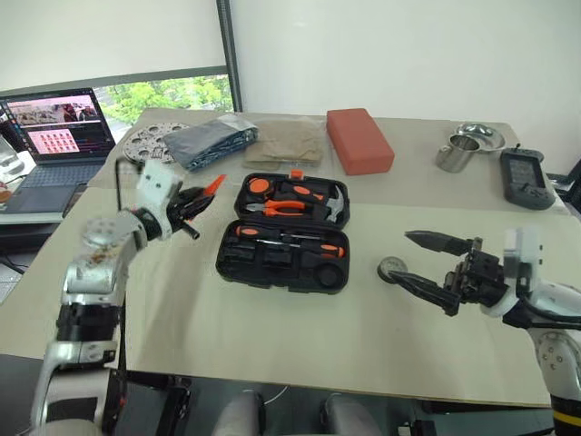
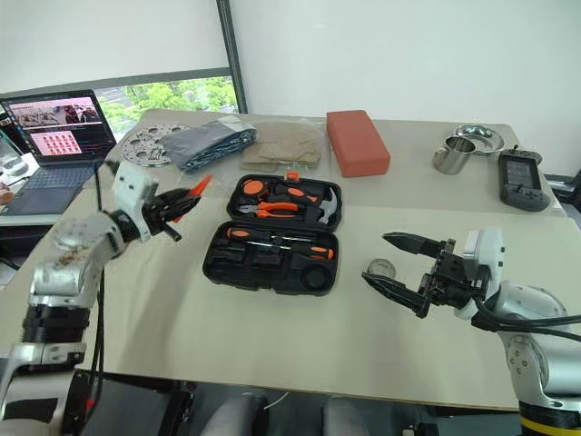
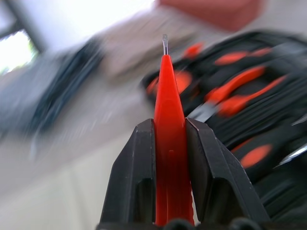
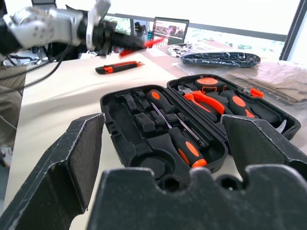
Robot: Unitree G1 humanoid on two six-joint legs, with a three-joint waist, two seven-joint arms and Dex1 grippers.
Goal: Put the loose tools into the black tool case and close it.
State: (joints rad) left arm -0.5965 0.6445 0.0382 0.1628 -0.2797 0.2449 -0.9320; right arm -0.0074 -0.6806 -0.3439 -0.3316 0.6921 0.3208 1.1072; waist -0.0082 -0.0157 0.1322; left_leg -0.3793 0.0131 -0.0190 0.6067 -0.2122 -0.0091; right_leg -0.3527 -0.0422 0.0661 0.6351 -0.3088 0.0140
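The left gripper (image 1: 188, 211) is pinched tight on the small orange screwdriver (image 1: 211, 186), up in the air beside the black tool case (image 1: 286, 232); the screwdriver sticks straight out past the fingers, its thin metal tip pointing toward the case's far corner. The right gripper (image 1: 425, 262) is spread wide and holds nothing; the small tape roll (image 1: 392, 268) lies on the table (image 1: 272, 327) close by it. The case lies open; the utility knife (image 4: 118, 67) lies on the table.

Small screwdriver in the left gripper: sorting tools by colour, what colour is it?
All orange small screwdriver, clearest in the left wrist view.
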